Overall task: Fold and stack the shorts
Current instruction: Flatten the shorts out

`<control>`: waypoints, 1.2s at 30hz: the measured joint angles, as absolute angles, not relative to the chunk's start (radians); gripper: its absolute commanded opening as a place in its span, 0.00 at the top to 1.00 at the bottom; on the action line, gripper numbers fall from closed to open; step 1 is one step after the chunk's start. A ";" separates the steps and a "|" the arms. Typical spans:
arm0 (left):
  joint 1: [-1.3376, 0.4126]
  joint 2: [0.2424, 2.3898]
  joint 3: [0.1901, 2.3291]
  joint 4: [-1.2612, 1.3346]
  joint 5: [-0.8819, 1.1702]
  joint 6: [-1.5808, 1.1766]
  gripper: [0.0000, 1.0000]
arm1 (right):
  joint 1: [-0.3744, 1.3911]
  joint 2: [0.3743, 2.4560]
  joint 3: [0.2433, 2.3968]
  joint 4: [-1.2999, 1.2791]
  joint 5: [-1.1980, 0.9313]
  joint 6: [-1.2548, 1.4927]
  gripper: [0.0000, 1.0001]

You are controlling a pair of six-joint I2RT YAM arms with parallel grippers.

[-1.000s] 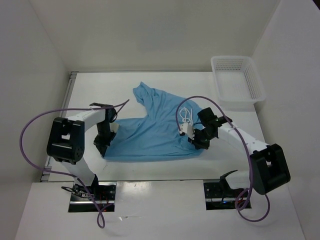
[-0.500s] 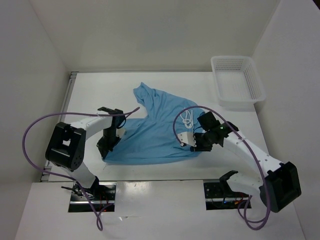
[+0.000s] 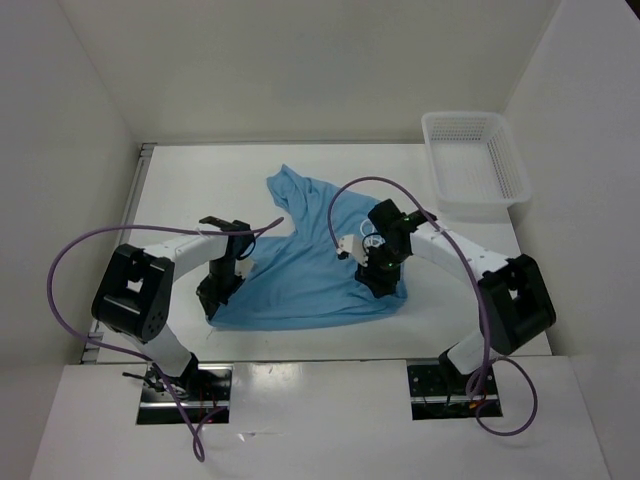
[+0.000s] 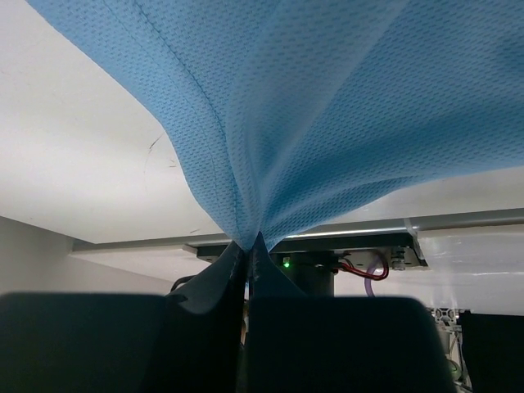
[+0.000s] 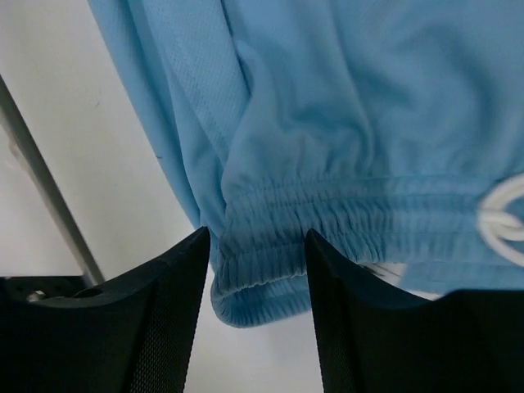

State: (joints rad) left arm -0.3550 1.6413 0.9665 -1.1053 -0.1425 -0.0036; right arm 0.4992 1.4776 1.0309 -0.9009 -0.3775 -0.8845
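Note:
The light blue shorts (image 3: pixel 300 262) lie spread across the middle of the table, one leg reaching toward the back. My left gripper (image 3: pixel 213 298) is at their near left corner. In the left wrist view it (image 4: pixel 248 243) is shut on a pinch of the blue mesh fabric (image 4: pixel 311 123), which rises taut from the tips. My right gripper (image 3: pixel 380 282) hovers over the right end. In the right wrist view it (image 5: pixel 258 246) stands open, its fingers either side of the gathered waistband (image 5: pixel 344 221). A white drawstring (image 5: pixel 501 217) shows at the right edge.
A white mesh basket (image 3: pixel 475 160) sits at the back right corner of the table. White walls close in the table on the left, back and right. Purple cables loop above both arms.
My right gripper has opened and is closing on the waistband, and its arm has swung left over the shorts. The left gripper has turned slightly, still holding the fabric.

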 measured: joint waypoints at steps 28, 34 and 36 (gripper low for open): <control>-0.355 1.641 0.957 -1.096 -0.134 -0.004 0.97 | 0.467 1.563 1.115 -1.087 -0.322 -0.775 0.41; -0.355 1.641 0.957 -1.095 -0.134 -0.004 0.97 | 0.406 1.568 1.141 -1.124 -0.315 -0.774 0.39; -0.355 1.641 0.957 -1.095 -0.134 -0.004 0.97 | 0.420 1.578 1.132 -1.123 -0.318 -0.770 0.39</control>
